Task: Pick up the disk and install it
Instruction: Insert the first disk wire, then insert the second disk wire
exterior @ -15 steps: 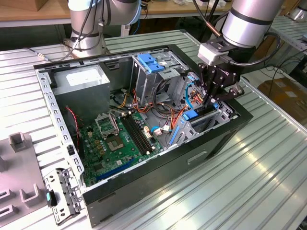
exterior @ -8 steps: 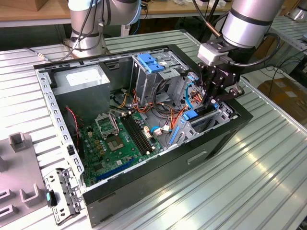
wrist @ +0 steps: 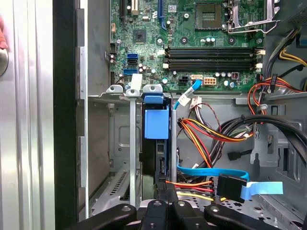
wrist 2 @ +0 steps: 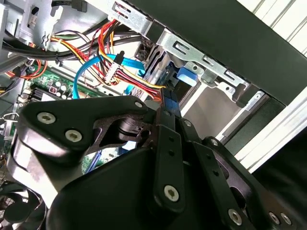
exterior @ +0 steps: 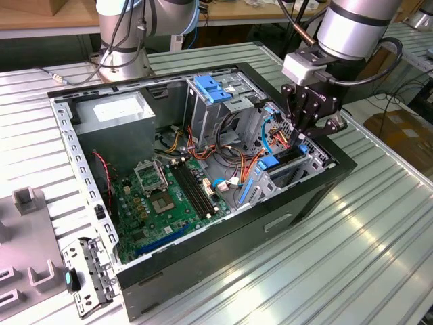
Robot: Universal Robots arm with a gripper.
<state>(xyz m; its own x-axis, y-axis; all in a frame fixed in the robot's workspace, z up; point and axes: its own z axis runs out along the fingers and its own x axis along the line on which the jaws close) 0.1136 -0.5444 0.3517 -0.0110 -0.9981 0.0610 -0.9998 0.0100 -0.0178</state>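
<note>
Black metal links of the claw (exterior: 308,128) are hanging over the drive cage (exterior: 298,162) at the front corner of the open computer case (exterior: 203,271), which is lying on the table (exterior: 379,237). Its fingers (wrist 2: 168,143) are shut just above the disk (wrist: 156,125). The disk is standing on edge in the cage slot, directly below the claw, its blue carrier running away from the fingers toward the motherboard (wrist: 192,43).
</note>
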